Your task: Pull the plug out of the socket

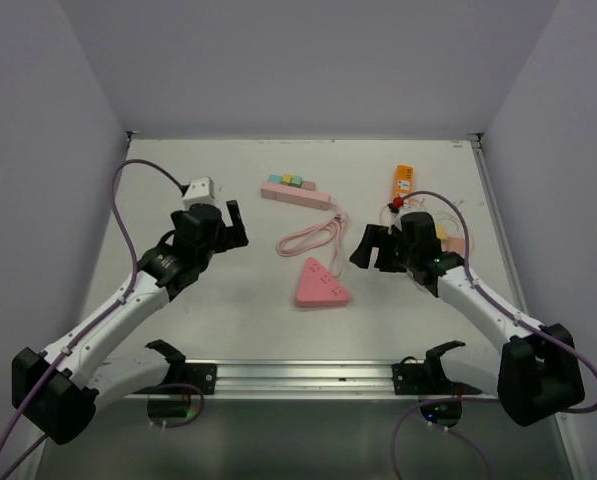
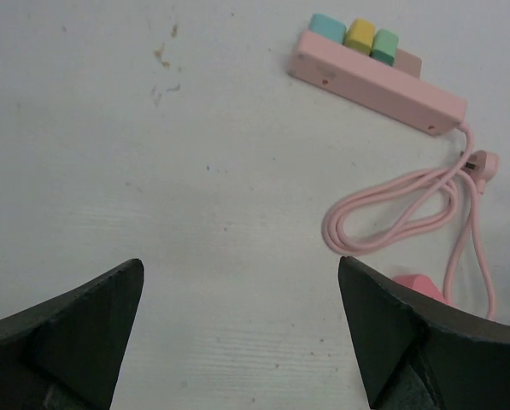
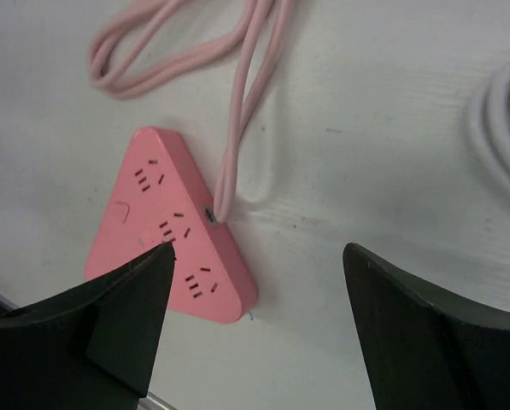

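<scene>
A long pink socket strip [image 1: 294,192] lies at the back centre with teal, yellow and green plugs [image 1: 296,181] stuck in its far side. In the left wrist view the strip [image 2: 378,83] is at the upper right, with the plugs [image 2: 360,34] in a row. Its pink cable [image 1: 313,238] coils toward a pink triangular socket [image 1: 321,284], also in the right wrist view [image 3: 173,226]. My left gripper [image 1: 228,225] is open and empty [image 2: 239,273], left of the strip. My right gripper [image 1: 371,250] is open and empty [image 3: 259,256], just right of the triangular socket.
An orange device [image 1: 402,183] lies at the back right. A white block [image 1: 198,190] sits on the left arm's wrist. A white cable [image 3: 507,128] lies to the right of the right gripper. A small pink plug [image 2: 481,162] lies by the strip's end.
</scene>
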You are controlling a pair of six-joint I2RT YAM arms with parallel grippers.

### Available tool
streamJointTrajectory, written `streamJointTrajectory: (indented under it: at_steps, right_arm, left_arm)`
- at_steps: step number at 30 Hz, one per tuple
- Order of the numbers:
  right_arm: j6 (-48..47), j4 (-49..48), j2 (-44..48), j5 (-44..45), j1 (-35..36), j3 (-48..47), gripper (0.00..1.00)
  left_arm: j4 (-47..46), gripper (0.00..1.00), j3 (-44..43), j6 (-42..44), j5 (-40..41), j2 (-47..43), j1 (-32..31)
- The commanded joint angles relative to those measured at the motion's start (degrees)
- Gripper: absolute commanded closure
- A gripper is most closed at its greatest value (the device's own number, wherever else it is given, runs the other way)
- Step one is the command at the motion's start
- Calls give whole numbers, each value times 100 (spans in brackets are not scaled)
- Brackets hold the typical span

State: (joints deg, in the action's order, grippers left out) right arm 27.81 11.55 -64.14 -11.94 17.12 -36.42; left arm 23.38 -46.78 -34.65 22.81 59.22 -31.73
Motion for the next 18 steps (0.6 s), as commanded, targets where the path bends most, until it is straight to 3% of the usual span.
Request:
streamJointTrajectory:
  at_steps: [1,9,13,18]
  right_arm:
    - [-443,224,-535,-448,535,-233,17]
    - [-1014,488,-1100,-572,1583,-435,18]
    - [-1243,576,-1372,-397,1978,-506,18]
    - [-1314,497,-1846,-151,2391,-681,18]
  left_arm:
    - [264,0,-454,1125,889,-332,114]
    - [-113,1,2,1953,1946,-981,123]
    - [-447,1,521,1945,1842,-1307,123]
    - [-466,1,548,1919,1929,-1150,131]
